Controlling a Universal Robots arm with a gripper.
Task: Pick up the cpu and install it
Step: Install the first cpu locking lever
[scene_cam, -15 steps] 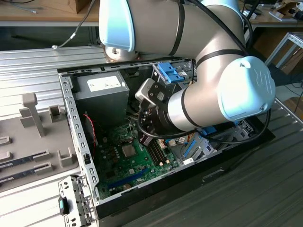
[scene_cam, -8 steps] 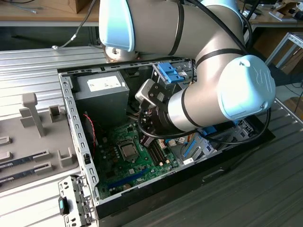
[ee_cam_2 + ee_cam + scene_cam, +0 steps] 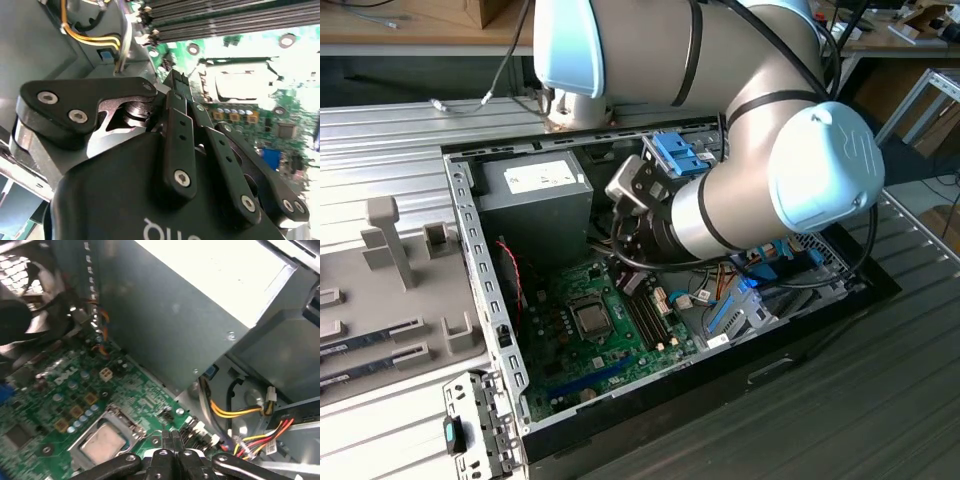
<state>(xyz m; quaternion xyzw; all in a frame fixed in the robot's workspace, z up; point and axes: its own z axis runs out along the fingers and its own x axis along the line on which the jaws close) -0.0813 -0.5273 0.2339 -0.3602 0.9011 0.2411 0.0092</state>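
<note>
Fingertips of the pincer (image 3: 172,440) press flat together with nothing between them, so the pincer is clenched and empty. It hangs inside the open computer case (image 3: 480,260), just above the green motherboard (image 3: 560,320). The cpu (image 3: 102,445) lies flat in its socket (image 3: 127,426) on that board, silver top up, near the pincer's tips but apart from them; in the second wrist view the cpu (image 3: 239,84) shows past the black pincer arms. It looks already put in place, which may be why the pincer holds nothing. The grey power supply box (image 3: 535,200) stands beside the socket, and memory slots (image 3: 645,318) run along its other side.
</note>
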